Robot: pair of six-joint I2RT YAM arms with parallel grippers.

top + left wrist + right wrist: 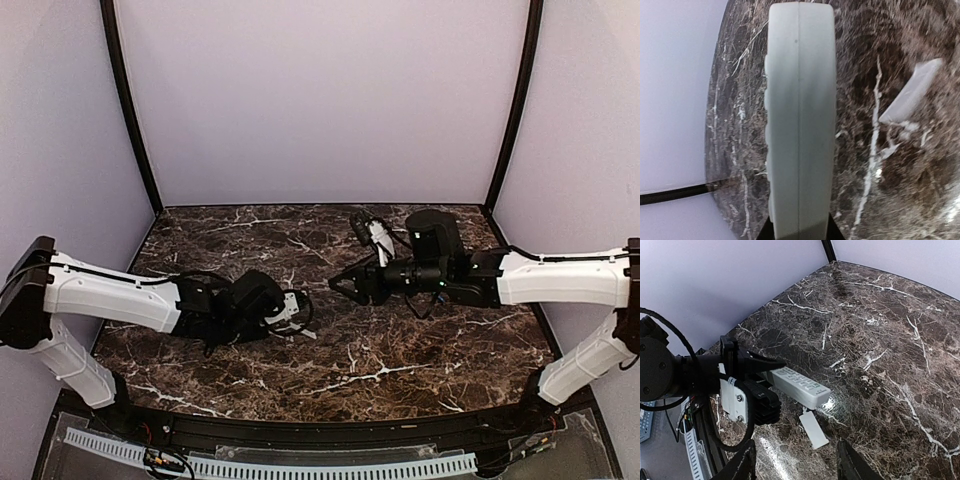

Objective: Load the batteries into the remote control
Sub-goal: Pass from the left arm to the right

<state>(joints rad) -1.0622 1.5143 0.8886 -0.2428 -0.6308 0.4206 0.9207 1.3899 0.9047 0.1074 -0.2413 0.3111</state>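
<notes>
Table (pixel 400 350): dark brown marble with white veins, and pale walls around it.
Left gripper (pixel 767 381): in the top view it is just at 9 o'clock from the table centre, low over the surface.
Left fingers (pixel 762 361): closed on one end of the remote, one on the button face and one on the back.
Remote (pixel 801 386): slim and white. In the right wrist view the rows of buttons face up, and it points out of the left gripper toward 4 o'clock.
Remote, free end: it is near the table, and a bright reflection lies under it. I cannot tell if it touches the table.
Remote, left wrist view (pixel 800 125): it is seen from the side. The seam between the two shells runs from 12 to 6 o'clock, and the buttons bulge on the 9 o'clock edge.
Cover (pixel 814 429): a small flat white piece that lies on the table. It is at 6 o'clock from the free end of the remote, near it but apart. In the left wrist view it is at 2 o'clock from the remote.
Right gripper (pixel 342 288): in the top view it is just at 3 o'clock from the left gripper and points at it.
Right fingers (pixel 746 465): spread apart, with only bare table between them and no contact with the remote or the cover.
</notes>
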